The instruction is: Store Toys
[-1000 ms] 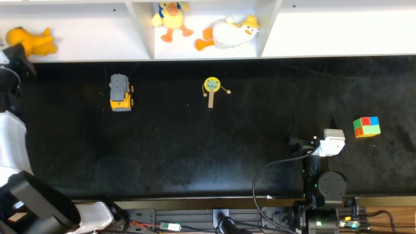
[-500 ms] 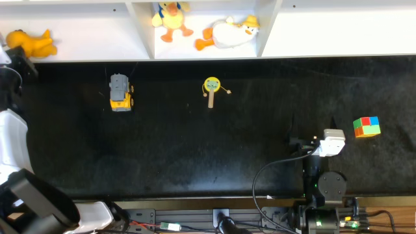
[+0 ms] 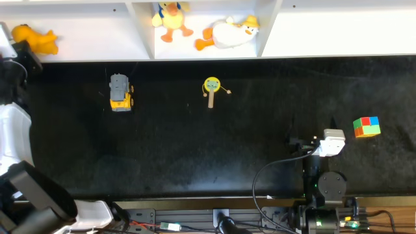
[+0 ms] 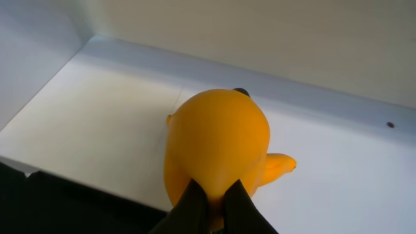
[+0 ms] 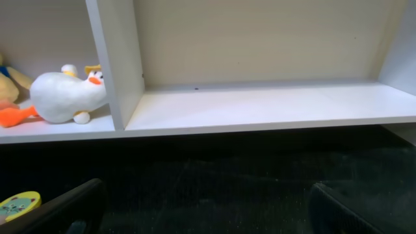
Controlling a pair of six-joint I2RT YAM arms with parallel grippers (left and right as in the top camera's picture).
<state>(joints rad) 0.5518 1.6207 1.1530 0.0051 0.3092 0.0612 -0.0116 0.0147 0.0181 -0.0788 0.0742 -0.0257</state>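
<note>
An orange duck toy lies on the white floor of the shelf's far-left compartment. My left gripper is shut on the duck's near end, at the compartment's front edge. My right gripper stands open well above the black mat at the front right, holding nothing. On the mat lie a yellow and grey toy truck, a green and yellow rattle and a multicoloured cube.
The middle compartment holds a yellow plush duck and a white plush duck. A white divider separates it from the right compartment. Cables run along the table's front edge.
My left gripper has pushed a little farther into the shelf, and the orange duck has shifted slightly deeper with it. The right arm has stayed still.
</note>
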